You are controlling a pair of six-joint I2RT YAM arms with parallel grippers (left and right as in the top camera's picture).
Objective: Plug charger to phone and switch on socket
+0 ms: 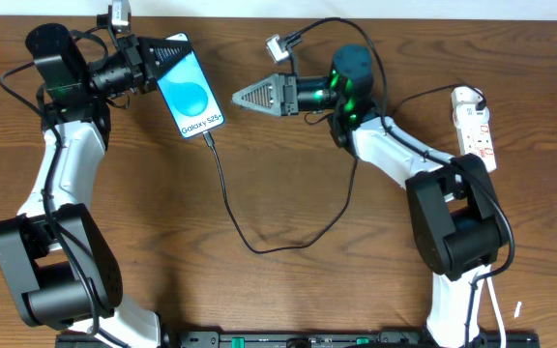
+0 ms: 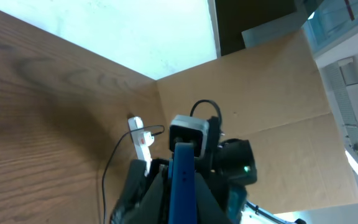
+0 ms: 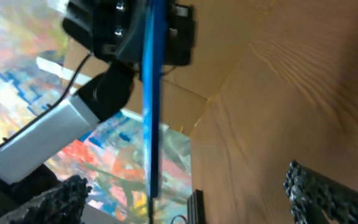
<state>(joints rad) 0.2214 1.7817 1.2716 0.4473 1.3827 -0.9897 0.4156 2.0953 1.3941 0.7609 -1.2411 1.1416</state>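
Note:
The phone (image 1: 190, 92) has a bright blue screen reading "Galaxy S25+". My left gripper (image 1: 155, 61) is shut on its top end and holds it at the back left. In the left wrist view the phone (image 2: 182, 180) shows edge-on between the fingers. The charger cable (image 1: 230, 208) runs from the phone's lower end, where its plug tip (image 1: 207, 138) sits in the phone, and loops across the table. My right gripper (image 1: 243, 97) is open and empty, to the right of the phone. In the right wrist view the phone (image 3: 151, 93) shows edge-on. The white socket strip (image 1: 476, 126) lies at the far right.
The right arm's base (image 1: 387, 338) is at the front right. The left arm's base (image 1: 187, 338) is at the front left. A small camera module (image 1: 277, 46) on a cable sits above the right gripper. Brown cardboard stands behind the table in the left wrist view (image 2: 272, 81).

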